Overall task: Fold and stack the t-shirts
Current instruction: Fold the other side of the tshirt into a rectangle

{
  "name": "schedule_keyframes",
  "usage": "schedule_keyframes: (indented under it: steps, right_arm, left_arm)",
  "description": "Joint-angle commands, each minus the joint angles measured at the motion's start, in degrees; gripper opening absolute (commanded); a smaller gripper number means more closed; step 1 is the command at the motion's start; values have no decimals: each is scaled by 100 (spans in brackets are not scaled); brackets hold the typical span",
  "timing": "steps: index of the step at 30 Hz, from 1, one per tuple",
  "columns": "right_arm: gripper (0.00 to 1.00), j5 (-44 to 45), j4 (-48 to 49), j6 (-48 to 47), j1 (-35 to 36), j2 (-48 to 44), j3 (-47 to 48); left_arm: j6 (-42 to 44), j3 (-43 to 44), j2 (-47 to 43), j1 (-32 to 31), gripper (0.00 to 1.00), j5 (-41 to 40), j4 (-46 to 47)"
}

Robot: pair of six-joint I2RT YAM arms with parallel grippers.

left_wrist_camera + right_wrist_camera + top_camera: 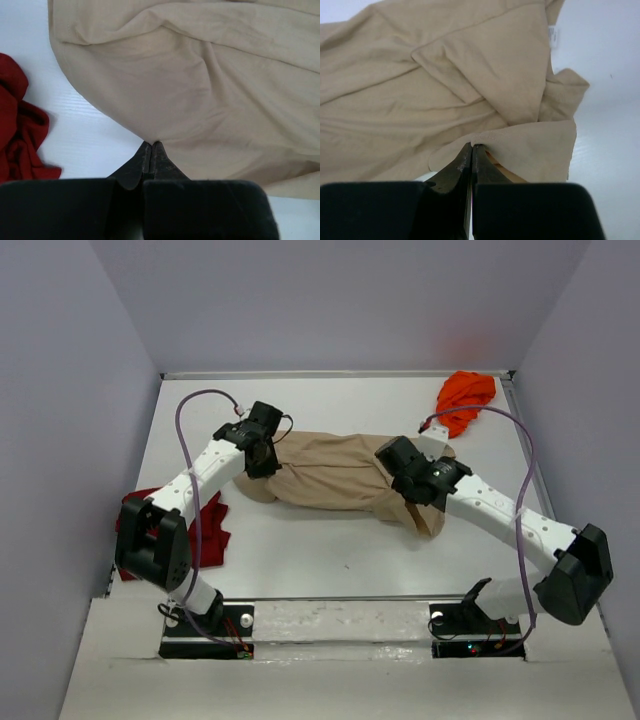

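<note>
The tan t-shirt lies rumpled across the middle of the table. My left gripper is shut on its left edge; in the left wrist view the closed tips pinch the tan cloth. My right gripper is shut on its right side; in the right wrist view the tips pinch a folded sleeve or hem flap. The dark red t-shirt lies crumpled at the left, also in the left wrist view. The orange t-shirt lies bunched at the far right corner.
White table enclosed by grey walls on three sides. Purple cables loop over both arms. A white label shows on the tan shirt near the collar.
</note>
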Motion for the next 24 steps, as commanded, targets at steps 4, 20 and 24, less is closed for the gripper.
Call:
schedule_keyframes:
  steps: [4, 20, 24]
  right_arm:
    - [0, -991, 1037, -1813, -1023, 718, 964]
    - [0, -2090, 1161, -2842, -2289, 2460, 2653]
    - [0, -2371, 1047, -3035, -2351, 2891, 3005]
  left_arm:
    - [373, 886, 609, 193, 1, 144, -144]
    - [768, 2389, 2139, 563, 3, 592, -399]
    - [803, 2530, 2438, 642, 8, 777, -337]
